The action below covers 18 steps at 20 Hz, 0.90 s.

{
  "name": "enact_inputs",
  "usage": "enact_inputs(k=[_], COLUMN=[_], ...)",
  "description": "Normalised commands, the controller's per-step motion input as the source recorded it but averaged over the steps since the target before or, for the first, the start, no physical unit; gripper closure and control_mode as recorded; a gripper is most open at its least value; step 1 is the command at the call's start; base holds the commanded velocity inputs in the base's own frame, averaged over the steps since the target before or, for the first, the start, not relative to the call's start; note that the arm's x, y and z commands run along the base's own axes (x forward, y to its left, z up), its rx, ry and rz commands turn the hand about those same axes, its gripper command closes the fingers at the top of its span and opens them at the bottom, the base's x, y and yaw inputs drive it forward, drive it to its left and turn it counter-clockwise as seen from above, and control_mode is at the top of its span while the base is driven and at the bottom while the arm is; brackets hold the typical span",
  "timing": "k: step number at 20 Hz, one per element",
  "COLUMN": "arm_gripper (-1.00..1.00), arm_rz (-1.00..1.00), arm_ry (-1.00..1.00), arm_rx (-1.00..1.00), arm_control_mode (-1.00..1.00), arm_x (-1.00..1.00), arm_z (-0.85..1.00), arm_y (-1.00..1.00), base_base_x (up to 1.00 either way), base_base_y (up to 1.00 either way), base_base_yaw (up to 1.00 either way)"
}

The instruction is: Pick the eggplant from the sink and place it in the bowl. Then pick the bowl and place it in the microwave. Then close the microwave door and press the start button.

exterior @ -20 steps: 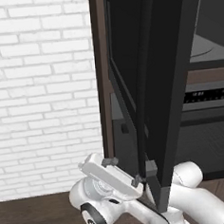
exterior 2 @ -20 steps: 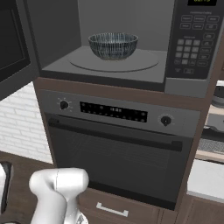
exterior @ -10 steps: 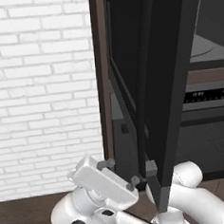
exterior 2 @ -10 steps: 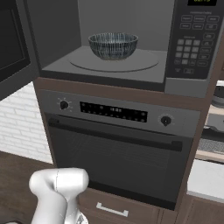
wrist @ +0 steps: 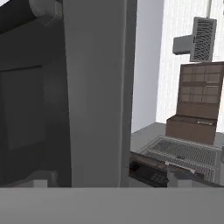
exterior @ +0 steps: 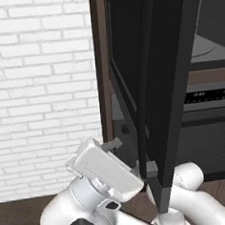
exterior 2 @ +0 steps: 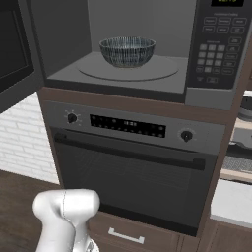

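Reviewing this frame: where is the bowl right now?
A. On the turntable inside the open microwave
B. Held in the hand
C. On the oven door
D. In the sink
A: the right base view shows the bowl sitting on the round turntable inside the microwave, whose door stands open.

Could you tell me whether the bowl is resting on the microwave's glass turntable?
Touching: in the right base view the bowl sits directly on the round turntable, its base meeting the glass with no gap.

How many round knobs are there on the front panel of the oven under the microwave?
2. One knob is at the left end of the oven panel, the other knob at the right end, beside the dark display. None appears hidden.
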Motion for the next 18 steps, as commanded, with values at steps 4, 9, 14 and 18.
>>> enact_inputs(k=[4, 9, 14, 18], arm_gripper=[-1.0, -1.0, -1.0, -1.0], arm_rz=[0.04, 0.06, 0.1, 0.16], arm_ry=[0.0, 0.0, 0.0, 0.01], arm_rx=[0.15, 0.2, 0.19, 0.13], arm_control_mode=[-1.0, -1.0, -1.0, -1.0], arm_x=[0.0, 0.01, 0.0, 0.0], arm_z=[0.51, 0.39, 0.22, 0.17], arm_y=[-0.55, -0.76, -0.88, -0.89], base_base_x=[0.0, 0.0, 0.0, 0.0], base_base_y=[0.0, 0.0, 0.0, 0.0], base_base_yaw=[0.0, 0.0, 0.0, 0.0])
